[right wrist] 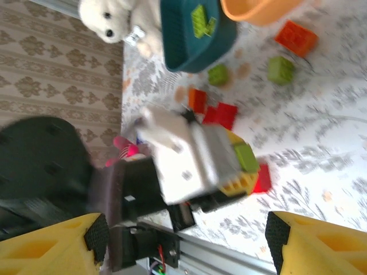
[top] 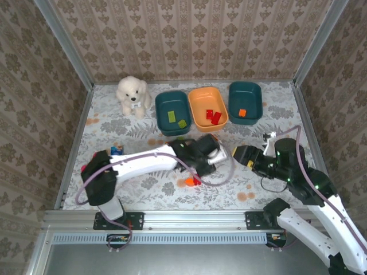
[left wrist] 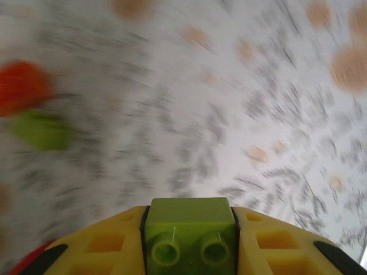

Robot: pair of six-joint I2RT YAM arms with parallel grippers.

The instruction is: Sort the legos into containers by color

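While lime lego (left wrist: 188, 223) sits clamped mid-jaw in left end effector (left wrist: 189, 249) | right end effector (right wrist: 183, 246) gapes wide.

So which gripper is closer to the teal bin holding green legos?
Left. The left gripper, shut on a lime lego, is just to the near right of that teal bin; the right gripper, jaws open, sits farther to the right.

– What's sorted so far?
– I see two lime bricks (top: 171, 116) in the left teal bin (top: 172, 102), red bricks (top: 213, 116) in the orange bin (top: 202, 97), and one orange brick (top: 242, 113) in the right teal bin (top: 245, 93).
– Any loose?
– On my right-wrist feed, two green bricks (right wrist: 281, 70), an orange piece (right wrist: 198, 98) and a red piece (right wrist: 225, 114) lie loose near the left teal bin. One lime lego (left wrist: 189, 220) sits clamped in my left gripper (left wrist: 189, 246), studs toward the lens.
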